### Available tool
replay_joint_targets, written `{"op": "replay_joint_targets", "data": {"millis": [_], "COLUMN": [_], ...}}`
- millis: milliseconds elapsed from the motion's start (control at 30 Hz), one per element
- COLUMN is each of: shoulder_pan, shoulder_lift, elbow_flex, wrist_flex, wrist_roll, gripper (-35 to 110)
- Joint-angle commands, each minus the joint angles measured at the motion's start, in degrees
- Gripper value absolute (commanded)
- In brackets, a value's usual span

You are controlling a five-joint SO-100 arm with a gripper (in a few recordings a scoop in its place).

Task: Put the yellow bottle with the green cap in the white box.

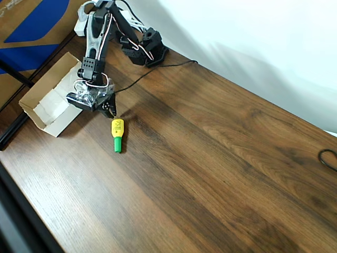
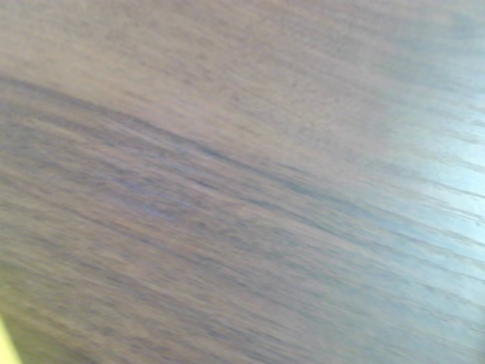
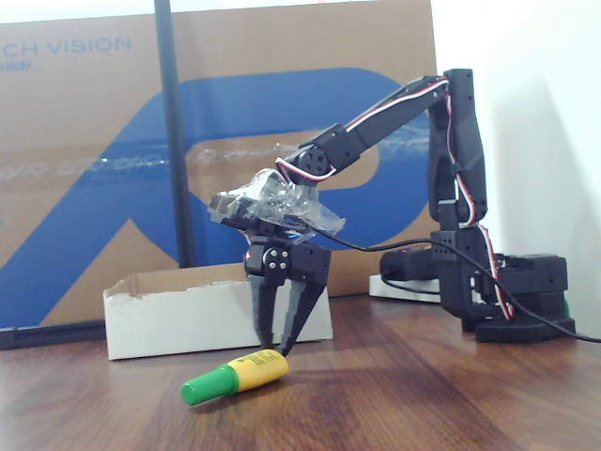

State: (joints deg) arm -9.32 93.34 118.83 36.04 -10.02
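Note:
The yellow bottle with the green cap (image 1: 117, 134) lies on its side on the wooden table, cap pointing toward the table's front edge; the fixed view shows the bottle (image 3: 235, 376) with its cap to the left. My gripper (image 1: 110, 112) hangs just above its yellow end, fingers pointing down. In the fixed view the gripper (image 3: 275, 348) is open in a narrow V, tips just behind the bottle, holding nothing. The white box (image 1: 59, 125) stands open-topped to the left of the gripper, and in the fixed view the box (image 3: 178, 324) is right behind it. The wrist view is blurred wood with a yellow sliver (image 2: 3, 343) at the lower left.
A blue-and-brown cardboard sheet (image 3: 94, 169) stands behind the box with a black pole (image 3: 169, 132) in front of it. The arm's base (image 1: 147, 47) sits at the back of the table. A black cable loop (image 1: 329, 158) lies at the right edge. Bare wood spreads to the right.

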Motion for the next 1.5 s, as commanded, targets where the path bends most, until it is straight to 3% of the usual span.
{"op": "replay_joint_targets", "data": {"millis": [0,400,1000,1467], "shoulder_pan": [-1.3,-5.4,8.7,3.7], "shoulder_lift": [4.4,2.5,-3.8,-7.9], "elbow_flex": [-2.3,-3.5,-8.0,-12.0], "wrist_flex": [0.4,0.0,-3.9,-2.5], "wrist_roll": [-0.7,1.2,0.2,0.1], "gripper": [0,0,0,0]}}
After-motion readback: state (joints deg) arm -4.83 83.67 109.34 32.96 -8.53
